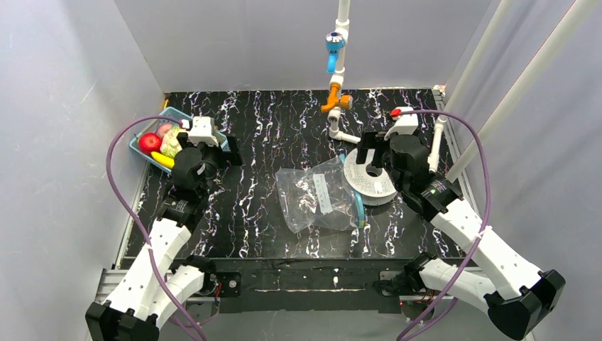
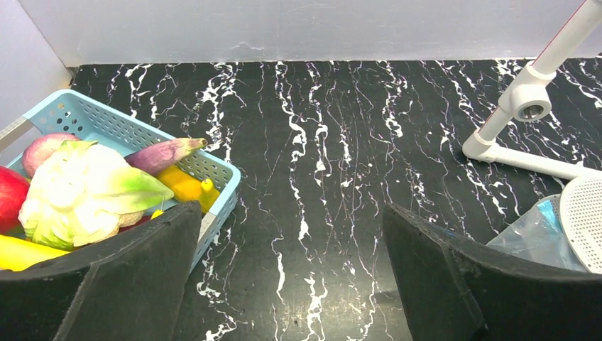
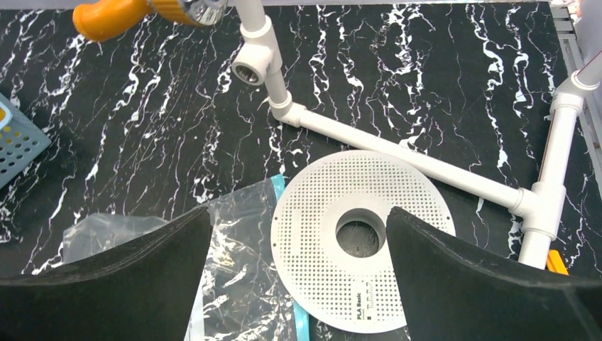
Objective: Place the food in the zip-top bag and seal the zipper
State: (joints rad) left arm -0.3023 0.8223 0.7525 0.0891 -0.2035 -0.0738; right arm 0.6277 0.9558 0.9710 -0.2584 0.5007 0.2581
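Observation:
The clear zip-top bag [image 1: 319, 195] lies flat mid-table, empty, its teal zipper [image 1: 360, 206] along the right edge. The food sits in a blue lattice basket [image 1: 138, 153] at the back left: red apple [image 1: 149, 142], yellow banana [image 1: 162, 160], and in the left wrist view a pale green leafy piece [image 2: 85, 192], a purple piece [image 2: 163, 153] and an orange piece [image 2: 186, 186]. My left gripper [image 1: 207, 150] is open and empty, hovering beside the basket's right rim [image 2: 142, 135]. My right gripper [image 1: 383, 158] is open and empty above the bag's zipper edge [image 3: 280, 188].
A white perforated spool [image 1: 369, 181] lies on the bag's right edge, below my right fingers [image 3: 362, 238]. A white pipe frame [image 1: 341, 131] with orange and blue fittings stands at the back centre. More pipes run along the right side [image 3: 554, 163]. White walls enclose the table.

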